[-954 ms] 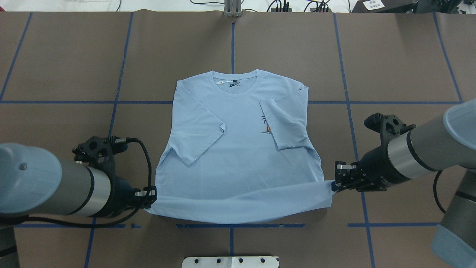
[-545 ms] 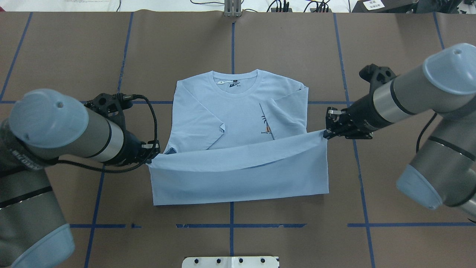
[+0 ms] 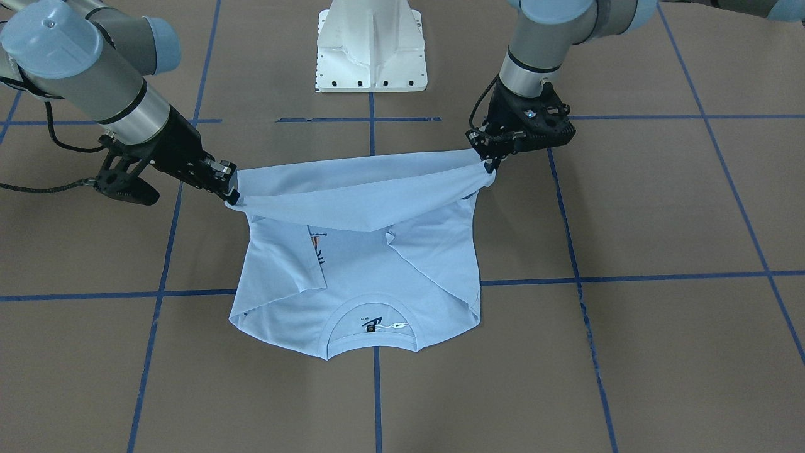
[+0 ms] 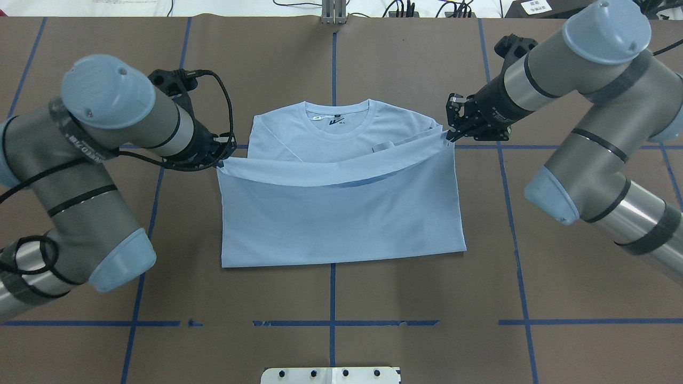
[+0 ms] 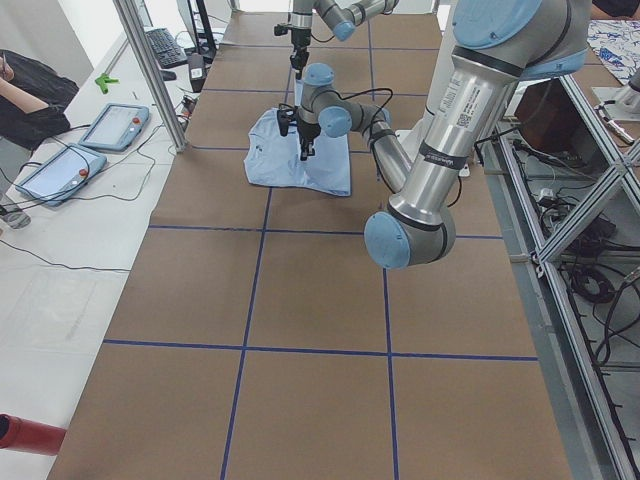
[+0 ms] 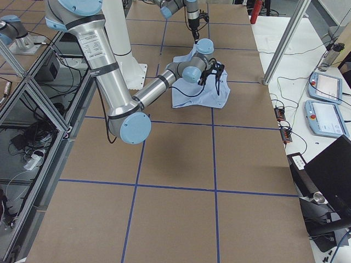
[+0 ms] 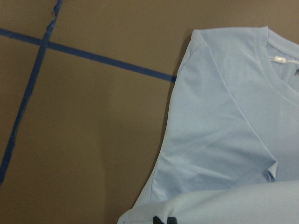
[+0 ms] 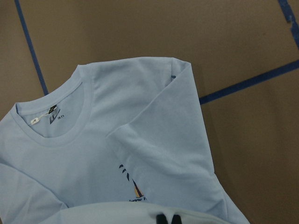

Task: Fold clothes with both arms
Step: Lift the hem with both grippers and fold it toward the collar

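The pale blue T-shirt [image 4: 341,218] lies flat mid-table, sleeves folded in, collar [image 4: 337,120] at the far side. Its lower half is doubled over toward the collar, and the hem hangs stretched between both grippers just above the chest. My left gripper [image 4: 221,160] is shut on the hem's left corner and my right gripper [image 4: 450,136] on its right corner. In the front-facing view the left gripper [image 3: 487,160] and right gripper [image 3: 231,192] hold the hem taut above the T-shirt [image 3: 352,277]. The right wrist view shows the chest print [image 8: 133,186] just beyond the hem.
The brown table [image 4: 560,277] is marked with a blue tape grid. The white pedestal base [image 3: 371,44] stands at the robot's edge. A person [image 5: 30,95] and teach pendants [image 5: 110,125] sit at a side bench beyond a metal post [image 5: 150,70].
Both grippers have carried the hem from the near table edge up and away toward the collar. The lower half is still held up above the sleeves and the print.
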